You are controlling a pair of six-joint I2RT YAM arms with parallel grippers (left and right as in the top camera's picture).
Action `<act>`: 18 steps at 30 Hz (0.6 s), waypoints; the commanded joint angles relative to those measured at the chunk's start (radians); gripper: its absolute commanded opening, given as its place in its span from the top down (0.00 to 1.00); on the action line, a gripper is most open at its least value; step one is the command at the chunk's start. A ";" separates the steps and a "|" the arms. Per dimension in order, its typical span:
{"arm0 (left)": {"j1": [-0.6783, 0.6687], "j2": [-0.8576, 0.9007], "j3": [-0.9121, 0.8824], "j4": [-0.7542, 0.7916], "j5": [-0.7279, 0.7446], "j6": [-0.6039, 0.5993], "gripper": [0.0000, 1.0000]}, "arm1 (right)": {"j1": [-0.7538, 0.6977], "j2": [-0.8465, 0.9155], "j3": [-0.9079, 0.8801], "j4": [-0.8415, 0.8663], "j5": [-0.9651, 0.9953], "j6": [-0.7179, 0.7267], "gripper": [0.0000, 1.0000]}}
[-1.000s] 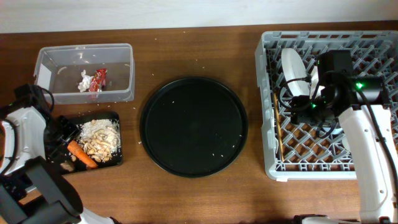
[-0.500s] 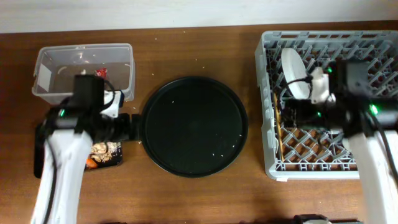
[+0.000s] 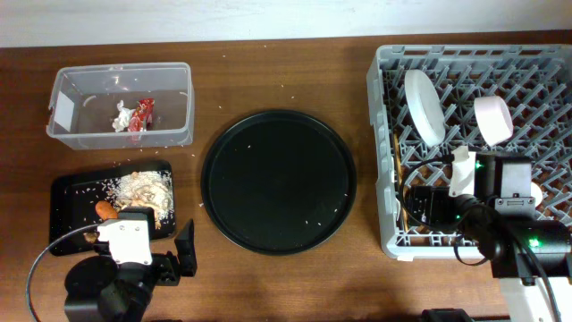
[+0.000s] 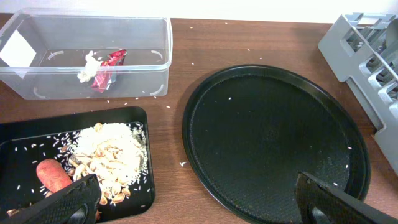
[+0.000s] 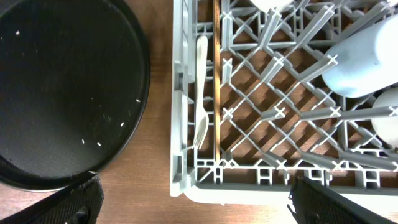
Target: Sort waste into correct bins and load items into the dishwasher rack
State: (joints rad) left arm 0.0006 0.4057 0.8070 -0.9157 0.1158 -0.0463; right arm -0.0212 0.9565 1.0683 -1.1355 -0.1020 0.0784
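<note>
The clear tub holds the red wrapper and the white tissue. The shallow black tray holds the food scraps and the carrot. The grey rack holds the white plate, a pink cup, a blue-tinted cup, the white fork and the wooden stick. My left gripper is open and empty near the table's front, between the two black trays. My right gripper is open and empty over the rack's front left corner. The brown lump is on the shallow black tray.
The large round black tray lies in the middle with a few rice grains on it. Loose grains are scattered on the wooden table around the trays. The left arm base and right arm base sit at the front edge.
Both arms have drawn back toward the table's front edge. The left arm has uncovered the black tray and tub. The right gripper has moved from the rack's middle to its front left corner.
</note>
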 commanded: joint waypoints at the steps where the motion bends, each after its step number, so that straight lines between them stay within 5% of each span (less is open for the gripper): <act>1: 0.002 -0.003 -0.009 0.002 -0.004 -0.005 0.01 | -0.005 -0.088 -0.005 0.002 0.009 0.005 0.01; 7: 0.002 -0.003 -0.009 0.002 -0.004 -0.005 0.01 | 0.069 -0.752 -0.267 0.243 0.043 0.005 0.01; 9: 0.002 -0.003 -0.009 0.002 -0.004 -0.005 0.01 | 0.069 -0.933 -0.524 0.459 0.035 0.008 0.01; 14: 0.002 -0.003 -0.009 0.002 -0.004 -0.005 0.01 | 0.069 -0.953 -1.067 1.253 0.038 0.004 0.01; 18: 0.002 -0.003 -0.009 0.002 -0.004 -0.005 0.01 | 0.068 -0.953 -1.063 1.061 0.055 -0.018 0.01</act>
State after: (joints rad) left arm 0.0006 0.4038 0.7994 -0.9161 0.1158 -0.0486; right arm 0.0410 0.0113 0.0124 -0.0654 -0.0563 0.0669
